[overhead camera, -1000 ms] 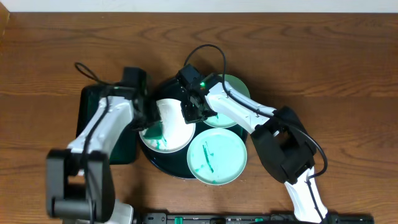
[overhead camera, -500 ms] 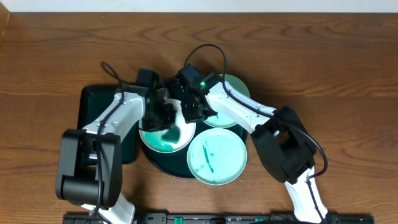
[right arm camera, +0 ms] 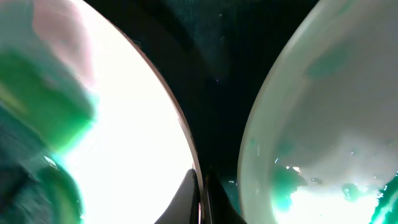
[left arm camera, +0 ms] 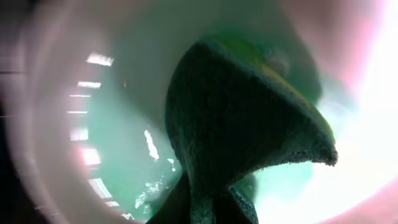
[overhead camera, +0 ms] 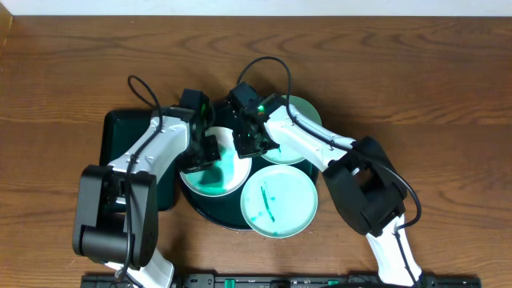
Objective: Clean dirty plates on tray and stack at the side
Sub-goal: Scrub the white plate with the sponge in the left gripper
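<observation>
Left gripper (overhead camera: 205, 154) is closed on a green sponge (left arm camera: 242, 124), which is pressed flat onto the white plate (overhead camera: 212, 180). The fingers are seen pinching the sponge at the bottom edge of the left wrist view. Right gripper (right arm camera: 200, 194) is shown with its jaws narrowed to a thin slit at the rim of the same plate. As that view is overexposed, a clamp on the rim is judged probable, not confirmed.

The white plate is carried on the left half of the round tray (overhead camera: 216, 210), which is set mid-worktop toward the near edge. A near mint plate (overhead camera: 282, 204) and a far mint plate (overhead camera: 308, 110), the latter partly covered by the right arm, are also held on the tray. A black rectangular tray (overhead camera: 120, 136) is located just beside it, toward the left edge. Wiping is judged to be in progress, and no plate is yet stacked at the side.

Hazards to be considered:
- If the rim clamp is weak, the white plate may be dragged against the far mint plate by the wiping force.
- If too much downward pressure is applied near the rim, the plate may be tipped.
- The green smear may be spread rather than lifted by a loaded sponge.
- Contact between the two closely placed wrists may be caused by a wide stroke.
</observation>
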Robot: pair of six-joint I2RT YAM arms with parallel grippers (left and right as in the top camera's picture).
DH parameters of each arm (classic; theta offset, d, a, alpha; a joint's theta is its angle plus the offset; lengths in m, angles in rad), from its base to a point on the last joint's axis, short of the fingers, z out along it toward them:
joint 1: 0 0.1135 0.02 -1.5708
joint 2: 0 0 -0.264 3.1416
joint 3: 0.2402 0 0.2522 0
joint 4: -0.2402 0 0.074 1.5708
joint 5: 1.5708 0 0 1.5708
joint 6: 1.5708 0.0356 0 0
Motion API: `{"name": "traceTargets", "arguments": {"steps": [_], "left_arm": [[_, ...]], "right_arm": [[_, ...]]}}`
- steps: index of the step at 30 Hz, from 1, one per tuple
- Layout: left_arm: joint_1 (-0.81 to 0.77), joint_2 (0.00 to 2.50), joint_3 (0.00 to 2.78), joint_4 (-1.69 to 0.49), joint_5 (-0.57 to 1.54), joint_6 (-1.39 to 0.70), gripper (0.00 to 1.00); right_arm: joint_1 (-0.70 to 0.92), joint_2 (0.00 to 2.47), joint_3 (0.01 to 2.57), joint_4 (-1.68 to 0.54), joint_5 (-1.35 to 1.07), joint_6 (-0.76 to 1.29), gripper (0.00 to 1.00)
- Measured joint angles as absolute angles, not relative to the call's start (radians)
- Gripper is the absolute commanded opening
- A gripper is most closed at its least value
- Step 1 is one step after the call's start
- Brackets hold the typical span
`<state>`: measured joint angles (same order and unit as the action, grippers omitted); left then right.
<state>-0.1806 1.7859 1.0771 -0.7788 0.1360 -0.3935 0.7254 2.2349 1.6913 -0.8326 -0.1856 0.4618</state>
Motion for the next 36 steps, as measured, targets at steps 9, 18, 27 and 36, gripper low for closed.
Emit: {"name": "traceTargets", "arguments": {"steps": [9, 18, 27, 36], "left_arm": [[-0.175, 1.786, 1.072, -0.687, 0.122, -0.361, 0.07], [-0.159, 1.792, 1.069, -0.55, 0.375, -0.147, 0.07], [-0.158, 1.758, 1.098, -0.731, 0.228, -0.154, 0.07], [-0.061, 1.487, 1.192, -0.947, -0.062, -0.26, 0.07]], "right_arm": [[0.724, 2.234, 1.691, -0.837, -0.181, 0.462, 0.01], [0.717, 2.234, 1.691, -0.841, -0.184, 0.463, 0.01], [0.717, 2.234, 1.691, -0.836, -0.188, 0.462, 0.01], [0.717, 2.235, 1.691, -0.836, -0.188, 0.462, 0.01]]}}
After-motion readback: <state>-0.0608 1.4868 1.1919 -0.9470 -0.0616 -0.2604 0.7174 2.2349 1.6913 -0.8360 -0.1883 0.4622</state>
